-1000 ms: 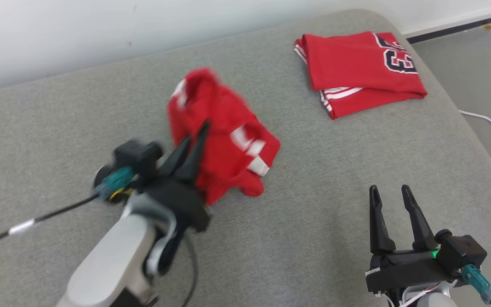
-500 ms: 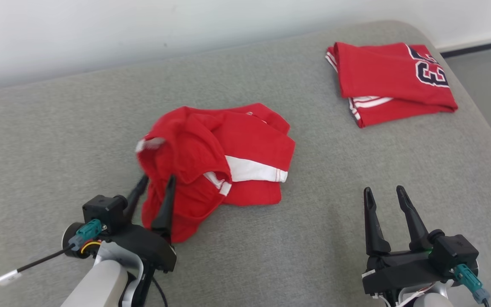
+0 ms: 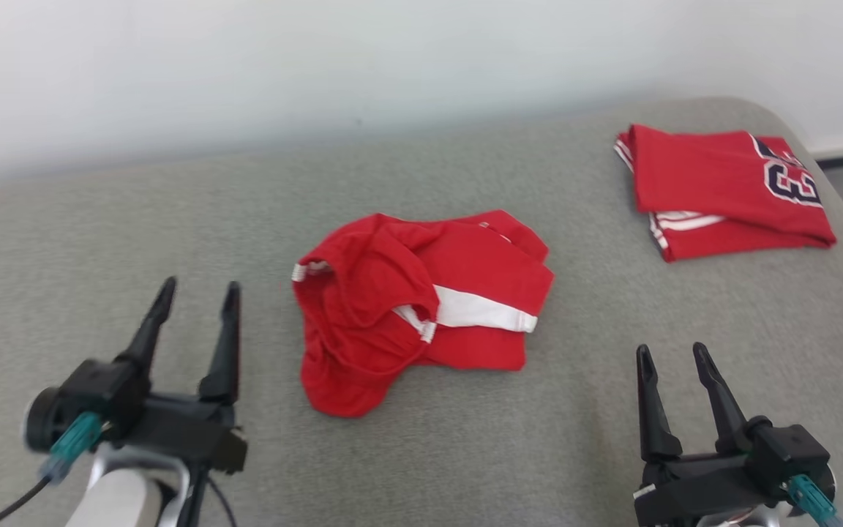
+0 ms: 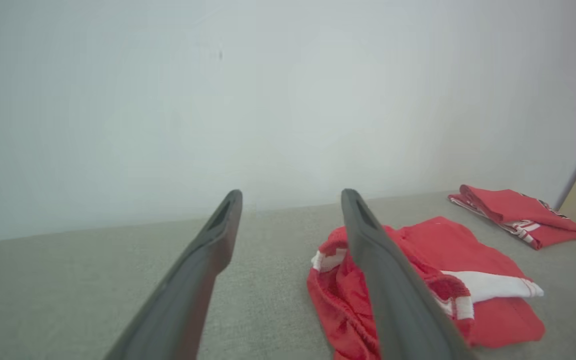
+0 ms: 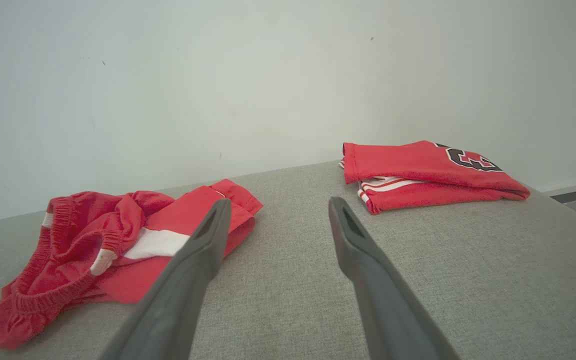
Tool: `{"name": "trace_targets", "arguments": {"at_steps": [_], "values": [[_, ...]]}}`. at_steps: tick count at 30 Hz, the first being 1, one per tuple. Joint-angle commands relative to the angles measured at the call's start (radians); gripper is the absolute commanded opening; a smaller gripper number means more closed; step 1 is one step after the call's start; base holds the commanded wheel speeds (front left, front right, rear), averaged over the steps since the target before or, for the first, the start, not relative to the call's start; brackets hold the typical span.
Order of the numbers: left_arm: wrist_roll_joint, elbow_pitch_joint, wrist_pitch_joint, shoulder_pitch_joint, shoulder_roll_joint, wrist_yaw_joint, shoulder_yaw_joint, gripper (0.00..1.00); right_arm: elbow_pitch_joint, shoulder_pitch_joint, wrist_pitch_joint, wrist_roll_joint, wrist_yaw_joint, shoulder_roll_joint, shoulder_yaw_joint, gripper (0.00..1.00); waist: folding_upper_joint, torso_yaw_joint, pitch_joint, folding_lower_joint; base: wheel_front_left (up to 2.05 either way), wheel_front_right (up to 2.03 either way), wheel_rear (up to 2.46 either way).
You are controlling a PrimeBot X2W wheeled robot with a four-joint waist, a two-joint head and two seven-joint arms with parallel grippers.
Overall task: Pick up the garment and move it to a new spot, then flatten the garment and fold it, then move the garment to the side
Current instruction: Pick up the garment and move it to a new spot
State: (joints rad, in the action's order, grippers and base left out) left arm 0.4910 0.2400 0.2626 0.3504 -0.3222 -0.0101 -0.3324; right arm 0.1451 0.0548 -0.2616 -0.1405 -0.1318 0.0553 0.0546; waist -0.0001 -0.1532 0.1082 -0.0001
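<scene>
Garment [image 3: 458, 271]: red shorts, crumpled, lying mid grey padded surface [image 3: 99, 219]. Left pincer [image 3: 198, 293] has jaws apart and empty, sits just left of the garment, not touching. Right pincer [image 3: 671, 357] is also spread and empty, off to its near right, well apart. Folded red jersey [image 3: 714, 176] at far right.

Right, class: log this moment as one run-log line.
garment: red shorts crumpled, unflattened, centre | left gripper: open, beside shorts, apart | right gripper: open, empty | folded jersey: far right
</scene>
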Motion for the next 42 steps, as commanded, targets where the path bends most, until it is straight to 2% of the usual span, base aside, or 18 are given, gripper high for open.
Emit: {"name": "trace_targets", "arguments": {"at_steps": [1, 6, 12, 25, 33, 42], "values": [[-0.016, -0.02, 0.003, -0.035, -0.006, -0.004, 0.02, 1.0, -0.002, -0.014, -0.004, -0.003, 0.003, 0.005, 0.002, 1.0, 0.0001, 0.042, -0.038, 0.0001, 0.0, 0.0, 0.0], [-0.073, -0.093, 0.003, -0.122, -0.025, -0.005, 0.097, 1.0, -0.003, -0.028, -0.004, -0.008, 0.003, 0.01, -0.001, 1.0, 0.0001, 0.083, -0.063, 0.0001, 0.0, 0.0, 0.0], [-0.114, -0.169, 0.003, -0.237, -0.014, -0.006, 0.19, 1.0, -0.003, -0.042, -0.004, -0.01, 0.003, 0.011, 0.002, 1.0, 0.0001, 0.118, -0.088, 0.0001, 0.0, 0.0, 0.0], [-0.176, -0.228, 0.003, -0.439, 0.088, 0.055, 0.361, 1.0, 0.012, -0.059, -0.004, -0.013, 0.003, 0.018, -0.01, 1.0, 0.0001, 0.133, -0.112, 0.0001, 0.0, 0.0, 0.0], [-0.245, -0.205, 0.003, -0.49, 0.134, 0.087, 0.407, 1.0, 0.024, -0.067, -0.004, -0.015, 0.003, 0.02, 0.0, 1.0, 0.0001, 0.137, -0.123, 0.0001, 0.0, 0.0, 0.0], [-0.284, -0.189, 0.003, -0.499, 0.147, 0.115, 0.443, 1.0, 0.035, -0.07, -0.004, -0.015, 0.003, 0.014, -0.003, 1.0, 0.0001, 0.138, -0.129, 0.0001, 0.0, 0.0, 0.0]]}}
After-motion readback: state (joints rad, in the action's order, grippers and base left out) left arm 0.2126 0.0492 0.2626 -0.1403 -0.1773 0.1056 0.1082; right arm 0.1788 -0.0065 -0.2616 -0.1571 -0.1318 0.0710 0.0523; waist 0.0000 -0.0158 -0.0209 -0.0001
